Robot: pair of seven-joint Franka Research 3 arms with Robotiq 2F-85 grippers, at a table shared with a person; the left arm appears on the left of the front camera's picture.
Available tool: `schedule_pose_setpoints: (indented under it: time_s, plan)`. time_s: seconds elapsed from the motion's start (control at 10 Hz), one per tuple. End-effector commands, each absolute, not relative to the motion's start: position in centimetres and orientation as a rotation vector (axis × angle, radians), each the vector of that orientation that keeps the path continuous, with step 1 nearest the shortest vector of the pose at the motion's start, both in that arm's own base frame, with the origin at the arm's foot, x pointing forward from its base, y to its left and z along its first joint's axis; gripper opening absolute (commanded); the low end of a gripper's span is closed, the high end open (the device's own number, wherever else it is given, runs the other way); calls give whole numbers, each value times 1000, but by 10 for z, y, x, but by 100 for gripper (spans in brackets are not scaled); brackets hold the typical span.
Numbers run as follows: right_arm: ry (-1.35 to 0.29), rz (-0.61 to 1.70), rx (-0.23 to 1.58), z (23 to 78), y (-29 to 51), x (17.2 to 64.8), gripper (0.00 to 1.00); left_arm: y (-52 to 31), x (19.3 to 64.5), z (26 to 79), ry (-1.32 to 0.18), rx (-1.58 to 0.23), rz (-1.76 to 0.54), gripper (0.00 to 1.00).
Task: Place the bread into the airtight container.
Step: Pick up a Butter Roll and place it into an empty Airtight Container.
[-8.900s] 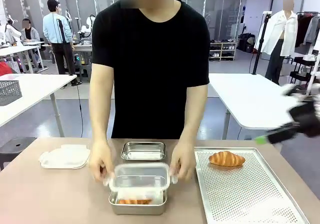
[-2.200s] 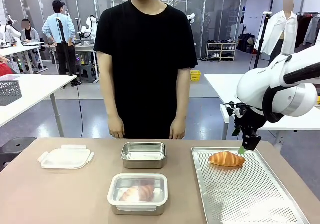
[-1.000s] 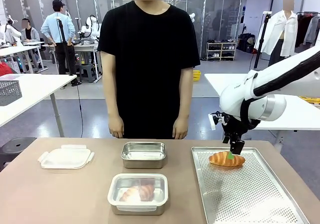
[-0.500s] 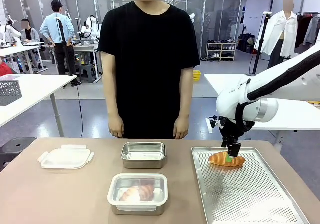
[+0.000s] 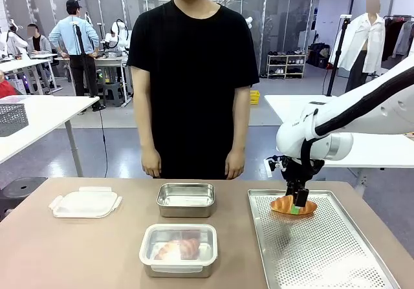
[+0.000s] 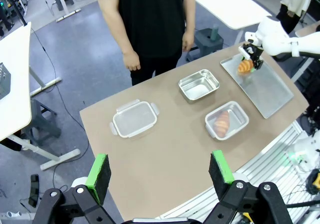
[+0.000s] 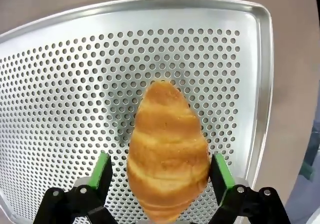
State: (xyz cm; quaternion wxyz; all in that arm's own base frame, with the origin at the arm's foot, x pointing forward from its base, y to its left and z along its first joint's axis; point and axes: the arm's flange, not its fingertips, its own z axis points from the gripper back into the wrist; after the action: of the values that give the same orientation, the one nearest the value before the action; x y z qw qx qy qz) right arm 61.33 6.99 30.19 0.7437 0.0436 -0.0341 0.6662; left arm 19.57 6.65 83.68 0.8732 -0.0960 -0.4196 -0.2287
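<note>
A golden croissant (image 5: pixel 289 205) (image 7: pixel 167 149) (image 6: pixel 243 66) lies at the far end of the perforated metal tray (image 5: pixel 323 250). My right gripper (image 5: pixel 297 201) (image 7: pixel 161 171) has come down over it and is open, one green pad on each side of the bread. An empty steel container (image 5: pixel 186 200) (image 6: pixel 199 84) stands open at the table's middle. In front of it is a lidded container (image 5: pixel 178 249) (image 6: pixel 226 121) holding another croissant. My left gripper (image 6: pixel 159 169) hangs open high above the table, holding nothing.
A spare clear lid (image 5: pixel 85 202) (image 6: pixel 135 119) lies at the table's left. A person in a black shirt (image 5: pixel 193 82) stands at the far edge, hands down at the sides. The tray's raised rim (image 7: pixel 265 83) runs close to the croissant.
The person pressed the lid on the near container and drew both hands back. My right arm swung in from the right, moved left and lowered onto the croissant.
</note>
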Motion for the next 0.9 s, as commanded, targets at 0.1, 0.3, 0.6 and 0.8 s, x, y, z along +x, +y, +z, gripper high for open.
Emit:
schedule_pose_setpoints:
  time_s: [0.1,0.3,0.6,0.8]
  plan:
    - [-46,1428,89,296,75,619,98,66,196,839,-878,-198,-479,100]
    - [-46,1421,71,297,74,616,78,66,196,839,-878,-198,-479,100]
    - [-50,1411,32,303,79,607,49,66,196,839,-878,-198,-479,100]
    - [-81,1394,1,318,82,599,43,66,196,839,-878,-198,-479,100]
